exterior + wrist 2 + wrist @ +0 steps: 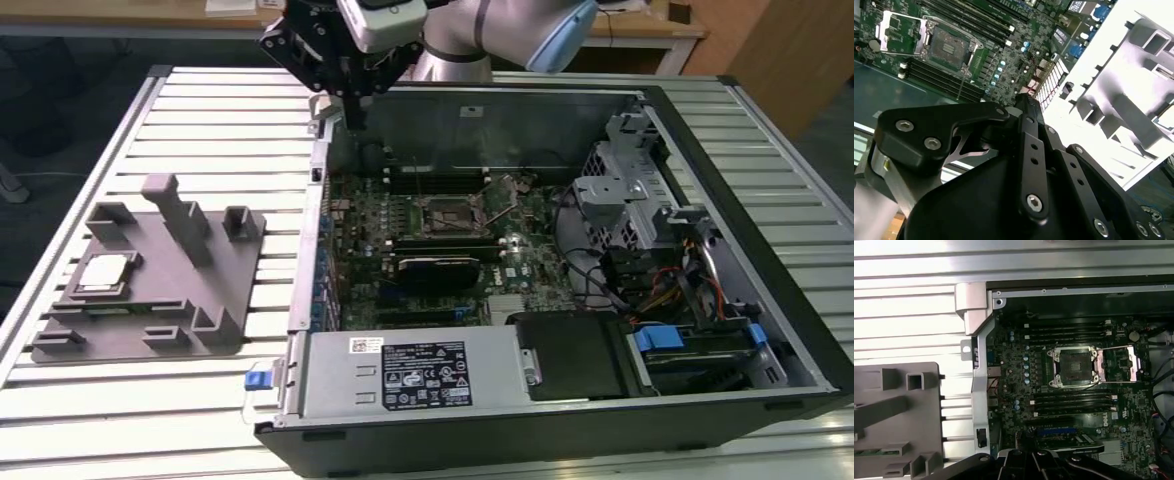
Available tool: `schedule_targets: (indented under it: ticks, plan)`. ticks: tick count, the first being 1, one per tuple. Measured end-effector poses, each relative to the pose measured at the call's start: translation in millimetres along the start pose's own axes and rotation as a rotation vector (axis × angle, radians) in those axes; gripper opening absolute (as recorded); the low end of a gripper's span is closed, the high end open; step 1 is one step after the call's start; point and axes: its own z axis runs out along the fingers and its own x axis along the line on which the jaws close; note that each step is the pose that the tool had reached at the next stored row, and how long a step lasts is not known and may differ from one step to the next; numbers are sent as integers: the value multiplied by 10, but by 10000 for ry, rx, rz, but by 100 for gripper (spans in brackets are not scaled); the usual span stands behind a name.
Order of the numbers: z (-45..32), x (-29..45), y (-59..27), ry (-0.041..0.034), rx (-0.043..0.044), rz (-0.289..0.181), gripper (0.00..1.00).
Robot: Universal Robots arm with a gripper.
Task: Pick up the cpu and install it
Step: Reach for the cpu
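Note:
The cpu (104, 272) is a small silvery square lying flat in a pocket of the grey fixture (200, 300) on the exterior view's left. My gripper (356, 118) hangs shut and empty above the far left corner of the open computer case (310, 300), well away from the cpu. Its fingertips (1026, 101) point down at the motherboard's edge. The socket (451, 212) sits mid-board, bare. Both wrist views show the socket (949, 47) (1074, 365) with its metal load plate (1119, 365) swung open.
Grey posts (180, 215) rise from the fixture. Inside the case are memory slots (1069, 400), a black block (438, 268) below the socket, a drive cage (621, 190), cables (667, 290) and a power supply (414, 370). The case stands on a slatted metal table (214, 110).

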Motion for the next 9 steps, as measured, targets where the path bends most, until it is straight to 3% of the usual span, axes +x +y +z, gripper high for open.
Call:
schedule_targets:
  ticks: [9]
  plan:
    - [-6, 168, -12, -22, 0, -1, 11]
